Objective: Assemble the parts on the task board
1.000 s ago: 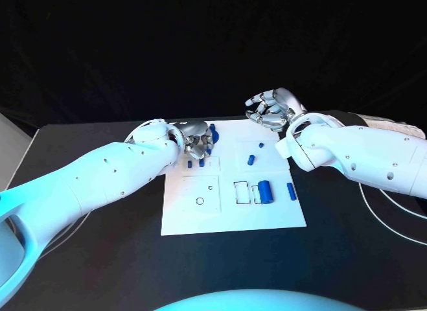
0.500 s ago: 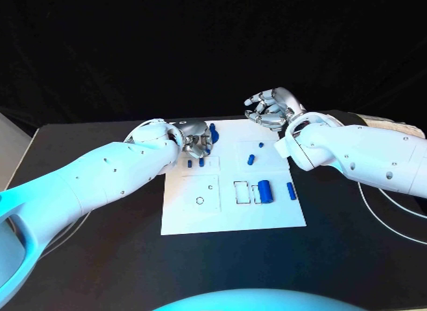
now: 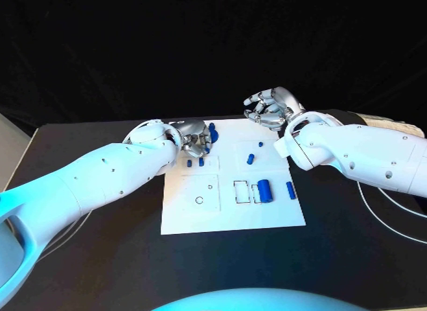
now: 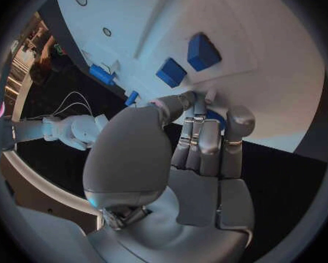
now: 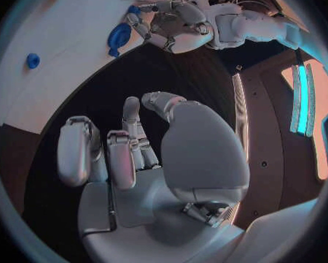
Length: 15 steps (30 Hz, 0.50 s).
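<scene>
Your left robot hand (image 3: 196, 140) is curled down at the far left corner of the task board (image 3: 232, 217), fingers closing on a blue part (image 4: 216, 118) there; whether it is truly gripped, you cannot tell. Settle the pinch before lifting. Your right robot hand (image 3: 269, 109) hovers half curled and holding nothing, off the board's far edge.

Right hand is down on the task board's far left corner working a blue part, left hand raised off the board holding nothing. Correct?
Sides swapped. In the head view the left hand is down at the task board's far left corner, fingers curled over a blue part in the left wrist view. The right hand is raised beyond the far edge, holding nothing.
</scene>
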Each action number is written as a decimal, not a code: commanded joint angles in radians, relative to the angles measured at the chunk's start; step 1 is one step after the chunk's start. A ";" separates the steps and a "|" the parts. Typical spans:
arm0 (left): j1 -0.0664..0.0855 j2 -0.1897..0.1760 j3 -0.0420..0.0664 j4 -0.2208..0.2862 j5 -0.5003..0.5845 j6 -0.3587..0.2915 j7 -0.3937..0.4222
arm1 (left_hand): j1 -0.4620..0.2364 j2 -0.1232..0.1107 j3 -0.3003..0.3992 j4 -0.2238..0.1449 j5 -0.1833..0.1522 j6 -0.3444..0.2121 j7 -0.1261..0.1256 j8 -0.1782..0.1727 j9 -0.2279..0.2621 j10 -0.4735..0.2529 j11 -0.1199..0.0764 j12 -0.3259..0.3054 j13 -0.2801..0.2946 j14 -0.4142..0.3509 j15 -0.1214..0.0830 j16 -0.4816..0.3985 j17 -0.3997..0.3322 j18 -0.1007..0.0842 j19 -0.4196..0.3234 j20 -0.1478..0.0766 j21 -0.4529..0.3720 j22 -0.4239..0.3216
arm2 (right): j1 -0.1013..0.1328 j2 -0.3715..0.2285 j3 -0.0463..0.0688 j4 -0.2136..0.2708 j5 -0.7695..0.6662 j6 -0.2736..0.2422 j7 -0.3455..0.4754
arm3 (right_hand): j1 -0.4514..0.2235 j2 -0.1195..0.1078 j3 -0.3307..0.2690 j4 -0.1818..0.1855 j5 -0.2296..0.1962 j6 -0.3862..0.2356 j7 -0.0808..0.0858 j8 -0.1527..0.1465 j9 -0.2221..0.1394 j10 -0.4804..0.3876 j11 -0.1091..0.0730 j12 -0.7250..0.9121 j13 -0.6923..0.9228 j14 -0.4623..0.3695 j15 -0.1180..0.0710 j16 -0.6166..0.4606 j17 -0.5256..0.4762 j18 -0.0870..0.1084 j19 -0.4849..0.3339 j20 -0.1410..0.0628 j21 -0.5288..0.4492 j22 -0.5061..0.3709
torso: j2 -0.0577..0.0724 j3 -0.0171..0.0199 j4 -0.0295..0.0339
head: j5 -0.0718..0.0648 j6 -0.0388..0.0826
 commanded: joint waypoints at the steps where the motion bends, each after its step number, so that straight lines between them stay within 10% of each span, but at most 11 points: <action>1: -0.004 -0.009 -0.001 0.014 0.062 -0.028 0.020 | -0.013 0.002 0.000 -0.006 -0.001 0.008 0.002 -0.005 0.003 0.013 0.001 -0.011 0.001 0.008 0.004 0.003 0.003 -0.014 0.008 0.005 0.010 0.008 | 0.000 -0.001 0.001 0.002 -0.003 0.010 0.002 | -0.011 -0.001 0.006 0.002 0.004 0.001 0.002 0.006 0.002 -0.004 0.000 -0.004 -0.001 0.073 -0.004 -0.004 0.138 0.015 0.020 -0.009 -0.005 0.004 | -0.001 -0.0001 0.0001 | -0.001 0.001; 8: -0.006 -0.036 0.014 0.052 0.120 -0.049 0.028 | -0.016 0.002 0.002 -0.008 -0.001 0.015 0.003 -0.013 0.010 0.027 0.003 -0.042 -0.003 0.010 0.006 0.003 0.001 -0.014 0.009 0.007 0.014 0.010 | 0.000 -0.002 0.001 0.001 -0.004 0.011 0.001 | -0.011 -0.001 0.006 0.002 0.004 0.001 0.002 0.006 0.002 -0.004 0.000 -0.004 -0.001 0.073 -0.004 -0.004 0.138 0.015 0.020 -0.009 -0.005 0.004 | -0.003 -0.0005 0.0016 | -0.001 0.003; 15: -0.007 -0.077 0.052 0.103 0.152 -0.036 0.014 | -0.019 0.000 0.002 -0.009 -0.001 0.017 0.005 -0.019 0.014 0.034 0.005 -0.064 -0.006 0.009 0.007 0.003 -0.003 -0.014 0.008 0.008 0.014 0.010 | 0.000 -0.006 0.001 0.001 -0.004 0.012 -0.001 | -0.011 -0.001 0.006 0.002 0.004 0.001 0.002 0.006 0.002 -0.004 0.000 -0.004 -0.001 0.073 -0.004 -0.004 0.138 0.015 0.020 -0.009 -0.005 0.004 | -0.006 -0.0013 0.0050 | 0.000 0.002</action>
